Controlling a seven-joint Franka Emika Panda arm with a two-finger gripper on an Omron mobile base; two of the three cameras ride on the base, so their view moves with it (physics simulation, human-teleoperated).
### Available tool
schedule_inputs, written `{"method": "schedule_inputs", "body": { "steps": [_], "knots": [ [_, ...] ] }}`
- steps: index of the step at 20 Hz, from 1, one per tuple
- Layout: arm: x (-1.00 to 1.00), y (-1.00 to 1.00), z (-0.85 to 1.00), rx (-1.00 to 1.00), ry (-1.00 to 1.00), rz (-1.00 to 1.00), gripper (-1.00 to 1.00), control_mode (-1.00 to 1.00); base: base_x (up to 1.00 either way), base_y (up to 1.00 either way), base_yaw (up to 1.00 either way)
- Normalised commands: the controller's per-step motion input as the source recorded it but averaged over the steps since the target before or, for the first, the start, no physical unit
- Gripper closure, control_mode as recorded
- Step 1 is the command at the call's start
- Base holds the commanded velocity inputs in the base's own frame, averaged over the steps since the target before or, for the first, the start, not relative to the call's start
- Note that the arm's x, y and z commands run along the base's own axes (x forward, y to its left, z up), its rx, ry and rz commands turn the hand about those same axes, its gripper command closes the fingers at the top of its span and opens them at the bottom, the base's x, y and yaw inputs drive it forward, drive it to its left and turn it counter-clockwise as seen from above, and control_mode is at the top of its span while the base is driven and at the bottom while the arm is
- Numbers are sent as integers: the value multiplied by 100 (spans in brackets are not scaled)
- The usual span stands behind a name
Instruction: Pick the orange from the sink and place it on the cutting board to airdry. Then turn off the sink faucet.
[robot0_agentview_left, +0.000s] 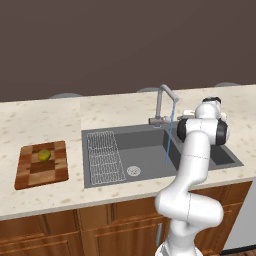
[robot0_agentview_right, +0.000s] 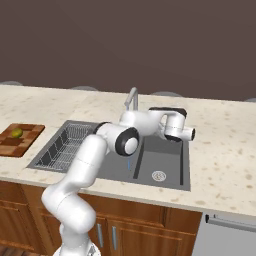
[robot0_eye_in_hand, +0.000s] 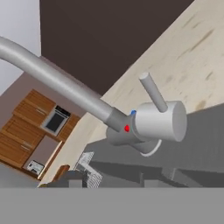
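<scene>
We start with the counter (robot0_agentview_left: 50, 117), a pale speckled slab that carries everything. Set into it is the sink (robot0_agentview_left: 145, 145), a dark grey basin with a wire drainer at its left and a silver drain on the floor; it holds no fruit now. Left of the sink, well apart from it, lies the board (robot0_agentview_left: 41, 163), checkered in light and dark brown. It sits flat on dry counter, which suits air-drying.

Our arm (robot0_agentview_left: 192, 165) bends up over the sink's right part and reaches toward the faucet (robot0_agentview_left: 164, 102). We judge that step 1 of 2 is done and the faucet is the step in hand, since a thin blue stream still falls from the spout into the basin.

The hand view looks at the faucet base from close by, with its lever (robot0_eye_in_hand: 153, 92) standing up at a slant, and small red and blue marks beside it.

The gripper (robot0_agentview_right: 184, 134) hangs near the faucet base; we cannot tell whether its fingers are spread or pressed together.

The orange (robot0_agentview_left: 44, 155) rests on the board, near its far middle. It is small, round and yellow-green.
</scene>
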Motion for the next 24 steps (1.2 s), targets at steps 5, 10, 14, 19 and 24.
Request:
{"method": "schedule_inputs", "body": {
  "steps": [5,10,14,19,24],
  "knots": [
    [13,0,-7,2,0,3,100,-100,0,0,0],
    [25,-2,-11,0,0,3,100,-100,0,0,0],
    [28,-11,-10,0,0,2,100,-100,0,0,0],
    [27,-14,-7,1,0,2,100,-100,0,0,0],
    [25,-12,-8,1,0,2,100,-100,0,0,0]
  ]
}}
